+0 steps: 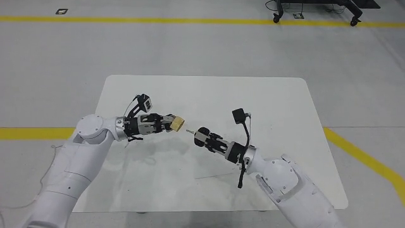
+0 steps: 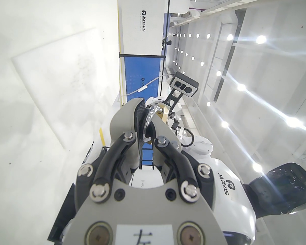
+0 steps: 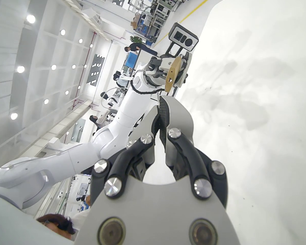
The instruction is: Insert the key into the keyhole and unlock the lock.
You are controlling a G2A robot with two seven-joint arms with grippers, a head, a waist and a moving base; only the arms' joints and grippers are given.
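One brass lock (image 1: 178, 124), clamped by its shackle in the closed jaws of the left gripper (image 1: 168, 124), hangs above the middle of the desk (image 1: 278, 101). Its keyhole end faces the right gripper (image 1: 198, 132), whose jaws pinch one key (image 1: 190, 129). The key's tip points back at the lock, just apart.

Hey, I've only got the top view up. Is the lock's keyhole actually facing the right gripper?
Observer: Yes. In the right wrist view the lock turns its narrow brass face, with the keyhole, toward the right gripper.
Operator: How is the left gripper holding it?
Observer: By the shackle: the left gripper has its fingers clamped on the silver loop, with the brass body sticking out past them.
Operator: Anything in the keyhole yet?
Observer: No, it looks empty; the key sits short of it.
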